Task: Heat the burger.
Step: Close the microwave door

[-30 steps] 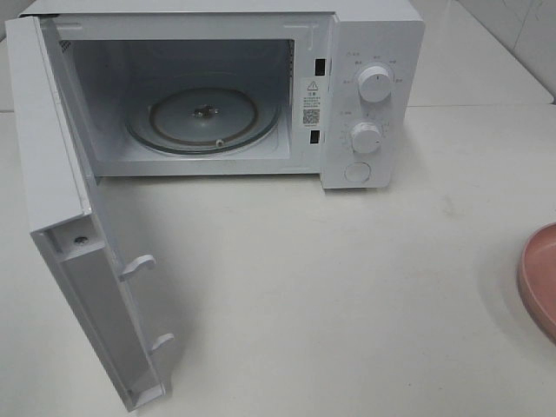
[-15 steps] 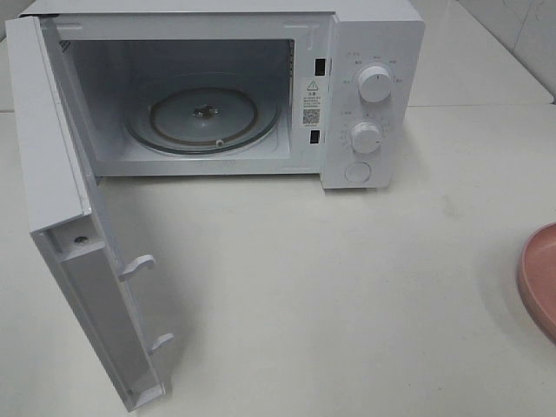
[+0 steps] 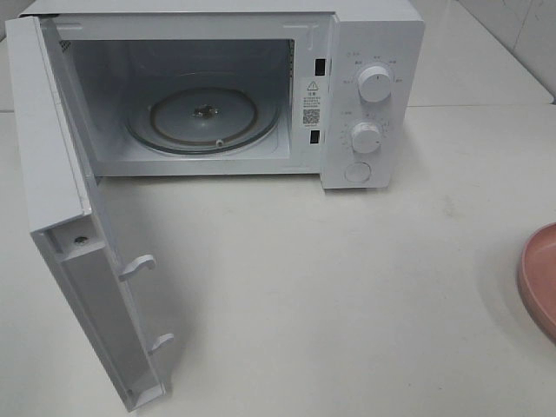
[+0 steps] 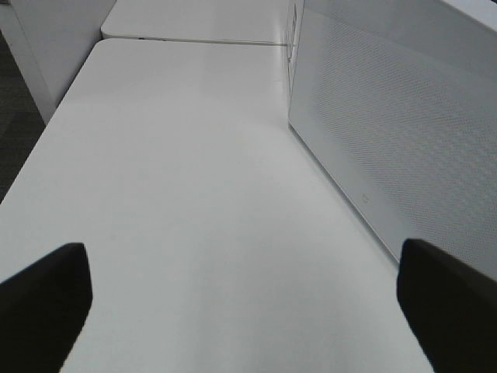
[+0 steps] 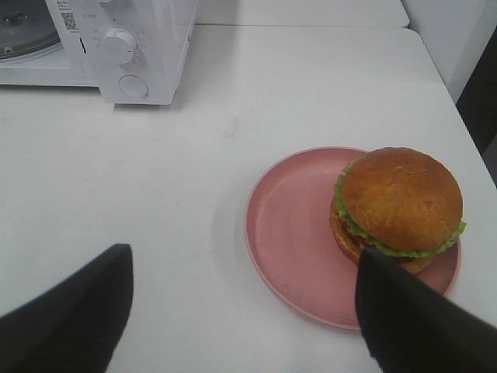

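Overhead, a white microwave (image 3: 226,87) stands at the back of the white bench (image 3: 347,295) with its door (image 3: 78,243) swung wide toward the front left. Its glass turntable (image 3: 204,117) lies bare inside, and two knobs (image 3: 374,83) sit one above the other on the control panel at the right. Only the rim of a pink plate (image 3: 539,278) shows at the far right edge; neither arm appears in this view.

From the left wrist, the left claw (image 4: 248,311) hangs spread wide over bare bench, its two dark fingers (image 4: 43,299) well apart, with the perforated door panel beside it.

From the right wrist, the right claw (image 5: 248,311) is also spread and pinches nothing. The burger (image 5: 397,208) sits on the pink plate, toward one side of it, just beyond one dark finger.
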Controlling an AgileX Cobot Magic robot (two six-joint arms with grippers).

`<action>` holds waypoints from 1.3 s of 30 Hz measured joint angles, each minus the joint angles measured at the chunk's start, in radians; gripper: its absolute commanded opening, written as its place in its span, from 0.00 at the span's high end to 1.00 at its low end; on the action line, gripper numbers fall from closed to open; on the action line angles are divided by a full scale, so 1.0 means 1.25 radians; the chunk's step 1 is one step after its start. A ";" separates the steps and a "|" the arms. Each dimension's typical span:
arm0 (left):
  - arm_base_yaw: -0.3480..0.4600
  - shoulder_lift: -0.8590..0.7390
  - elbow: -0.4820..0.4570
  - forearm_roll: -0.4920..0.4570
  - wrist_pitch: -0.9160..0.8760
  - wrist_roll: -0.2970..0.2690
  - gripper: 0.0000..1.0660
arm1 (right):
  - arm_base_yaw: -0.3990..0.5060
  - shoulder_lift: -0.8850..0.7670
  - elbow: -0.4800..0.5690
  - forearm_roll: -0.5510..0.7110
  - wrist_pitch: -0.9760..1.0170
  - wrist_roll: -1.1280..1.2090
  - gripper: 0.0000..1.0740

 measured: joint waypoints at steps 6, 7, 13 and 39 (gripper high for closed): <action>0.000 0.000 0.000 0.000 0.000 0.000 0.06 | 0.000 0.000 0.000 0.000 0.000 0.000 0.29; 0.000 0.000 0.000 0.000 0.000 0.000 0.06 | 0.000 0.000 0.000 0.000 0.000 0.000 0.29; 0.000 0.000 0.000 0.000 0.000 0.000 0.06 | 0.000 0.000 0.000 0.000 0.000 0.000 0.29; 0.000 0.000 0.000 0.000 -0.002 0.000 0.06 | 0.000 0.000 0.000 0.000 0.000 0.000 0.29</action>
